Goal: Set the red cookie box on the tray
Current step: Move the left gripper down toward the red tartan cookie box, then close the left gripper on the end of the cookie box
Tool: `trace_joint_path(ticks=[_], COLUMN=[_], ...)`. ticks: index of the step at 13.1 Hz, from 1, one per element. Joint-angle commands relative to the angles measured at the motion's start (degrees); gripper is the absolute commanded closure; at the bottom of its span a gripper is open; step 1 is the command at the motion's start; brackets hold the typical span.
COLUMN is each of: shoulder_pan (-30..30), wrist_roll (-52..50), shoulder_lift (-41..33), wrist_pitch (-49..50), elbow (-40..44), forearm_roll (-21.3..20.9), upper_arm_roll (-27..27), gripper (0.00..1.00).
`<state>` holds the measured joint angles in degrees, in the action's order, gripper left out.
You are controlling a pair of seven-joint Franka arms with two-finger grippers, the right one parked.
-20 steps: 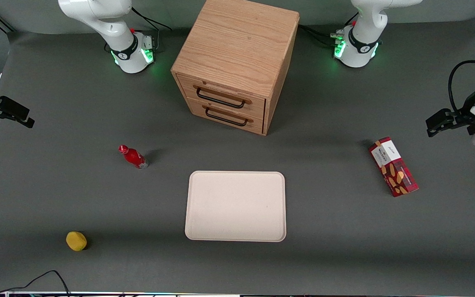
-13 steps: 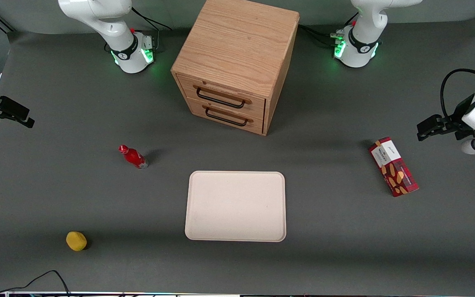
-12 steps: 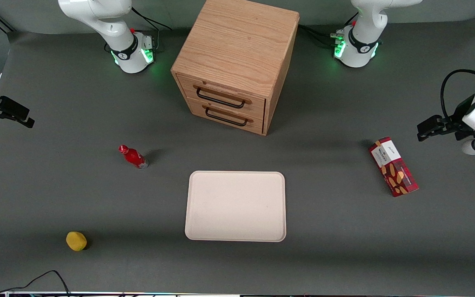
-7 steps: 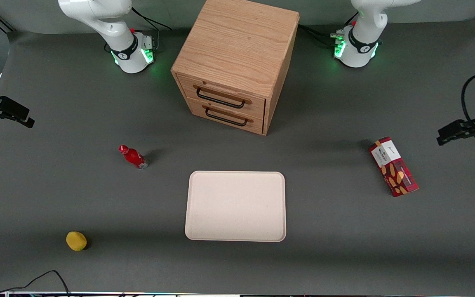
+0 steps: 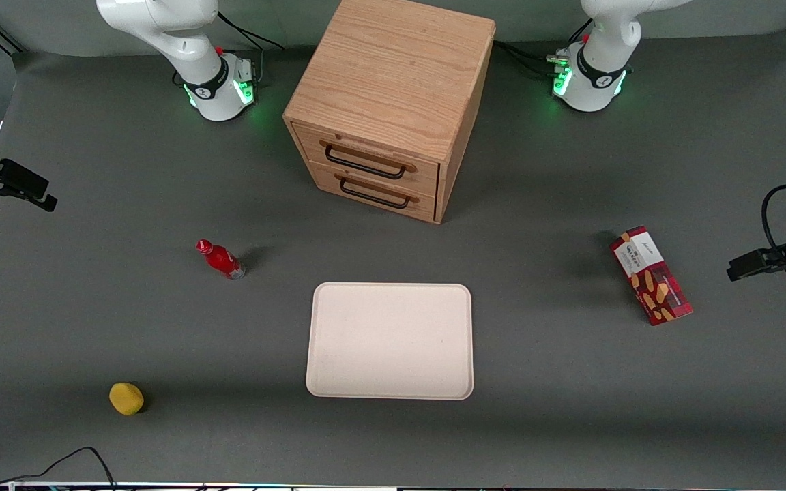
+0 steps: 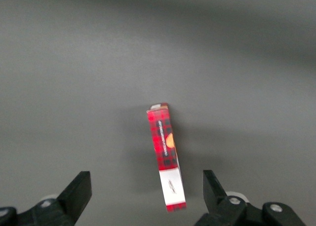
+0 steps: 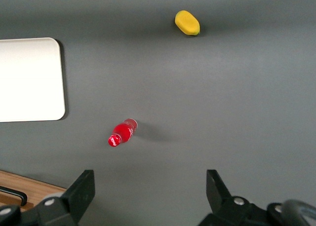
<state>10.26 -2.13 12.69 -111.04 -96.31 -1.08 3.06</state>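
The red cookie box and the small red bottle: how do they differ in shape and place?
The red cookie box is a long plaid carton lying flat toward the working arm's end; the red bottle is small, rounded, toward the parked arm's end. The open gripper hangs above the box, not the bottle. Both are red and off the tray.

I count one red cookie box (image 5: 651,275), one tray (image 5: 389,392), one little red bottle (image 5: 221,259), one yellow lemon (image 5: 126,398) and one wooden cabinet (image 5: 389,102) with two drawers. My one gripper (image 6: 143,191) is wide open above the box.
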Motion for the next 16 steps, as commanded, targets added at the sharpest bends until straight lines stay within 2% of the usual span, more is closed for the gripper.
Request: trace_joint_path(ticks=[1,6,9,16], shoulder_pan=[0.81,-0.15,-1.91,-1.30], wrist_roll=[0.11,-6.90,-10.96,-9.48], shoulder_lift=[-0.13,1.97,5.75,10.86], wrist_pitch=[-4.79,-18.05,-21.14,-28.86], elbow=[-5.63,-16.87,-17.33,-19.16], forearm_roll=[-0.06,0.90,0.90,0.73], upper_arm_roll=[0.37,0.81,0.90,0.90], gripper=[0.00,0.00,0.00,0.00])
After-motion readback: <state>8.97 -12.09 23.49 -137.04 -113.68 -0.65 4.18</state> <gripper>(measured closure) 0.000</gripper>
